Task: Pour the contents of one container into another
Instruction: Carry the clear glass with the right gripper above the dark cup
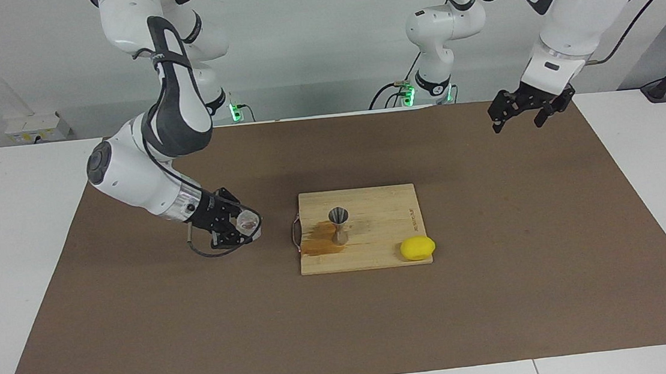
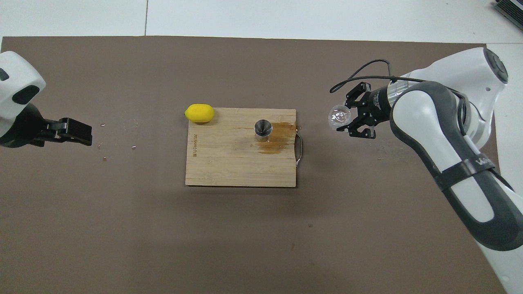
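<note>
My right gripper (image 1: 245,226) is shut on the small clear cup (image 1: 247,221), holding it well above the brown mat just off the handle end of the cutting board (image 1: 375,254). From overhead the cup (image 2: 338,116) sits at the tip of the right gripper (image 2: 346,119), a short gap from the board (image 2: 229,167). The silver hourglass jigger (image 1: 339,224) stands upright on the board beside a brown spill (image 1: 318,243); overhead, the jigger (image 2: 263,128) shows its open mouth. My left gripper (image 1: 518,119) hangs open and empty over the mat at the left arm's end (image 2: 81,133).
A yellow lemon (image 1: 417,247) lies at the board's corner farthest from the robots, toward the left arm's end (image 2: 199,113). The board's metal handle (image 2: 300,150) faces the right arm's end. A few small drops dot the mat (image 2: 104,158) near the left gripper.
</note>
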`<action>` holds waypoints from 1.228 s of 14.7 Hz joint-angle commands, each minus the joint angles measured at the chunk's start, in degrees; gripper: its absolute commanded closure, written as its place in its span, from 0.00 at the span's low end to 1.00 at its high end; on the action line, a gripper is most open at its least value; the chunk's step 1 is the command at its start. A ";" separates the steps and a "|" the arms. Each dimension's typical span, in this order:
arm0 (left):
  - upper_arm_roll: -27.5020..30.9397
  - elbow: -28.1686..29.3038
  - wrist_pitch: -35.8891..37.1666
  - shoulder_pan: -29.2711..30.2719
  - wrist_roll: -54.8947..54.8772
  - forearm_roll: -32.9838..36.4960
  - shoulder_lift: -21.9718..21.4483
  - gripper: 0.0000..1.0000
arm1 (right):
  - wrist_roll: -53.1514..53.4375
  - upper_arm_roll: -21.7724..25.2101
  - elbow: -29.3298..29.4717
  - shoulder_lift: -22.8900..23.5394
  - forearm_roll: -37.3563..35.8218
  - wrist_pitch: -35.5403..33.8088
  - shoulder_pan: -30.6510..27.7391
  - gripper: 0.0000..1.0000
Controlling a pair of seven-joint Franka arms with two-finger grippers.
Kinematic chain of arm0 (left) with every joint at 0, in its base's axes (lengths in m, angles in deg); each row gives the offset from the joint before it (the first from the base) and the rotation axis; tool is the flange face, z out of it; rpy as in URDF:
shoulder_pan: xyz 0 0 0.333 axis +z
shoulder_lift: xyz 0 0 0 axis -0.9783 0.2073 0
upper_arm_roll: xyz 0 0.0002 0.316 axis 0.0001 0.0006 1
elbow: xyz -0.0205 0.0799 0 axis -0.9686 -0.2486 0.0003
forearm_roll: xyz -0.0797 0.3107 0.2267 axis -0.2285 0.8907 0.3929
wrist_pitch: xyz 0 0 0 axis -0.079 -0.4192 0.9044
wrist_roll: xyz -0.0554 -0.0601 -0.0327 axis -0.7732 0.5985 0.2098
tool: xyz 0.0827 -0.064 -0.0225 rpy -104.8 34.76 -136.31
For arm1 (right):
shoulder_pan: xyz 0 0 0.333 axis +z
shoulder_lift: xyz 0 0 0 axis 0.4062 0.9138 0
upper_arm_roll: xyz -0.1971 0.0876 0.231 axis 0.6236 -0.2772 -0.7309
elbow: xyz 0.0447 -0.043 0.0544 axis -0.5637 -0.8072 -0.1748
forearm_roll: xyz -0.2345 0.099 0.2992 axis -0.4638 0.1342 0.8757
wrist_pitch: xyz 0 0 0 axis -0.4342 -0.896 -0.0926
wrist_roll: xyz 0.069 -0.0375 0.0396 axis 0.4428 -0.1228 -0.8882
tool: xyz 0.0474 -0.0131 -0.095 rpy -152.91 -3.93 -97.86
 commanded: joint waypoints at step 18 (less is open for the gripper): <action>1.06 -0.73 1.92 0.23 -2.10 0.08 -1.99 0.00 | 21.44 0.02 13.87 6.96 -22.15 0.22 16.57 1.00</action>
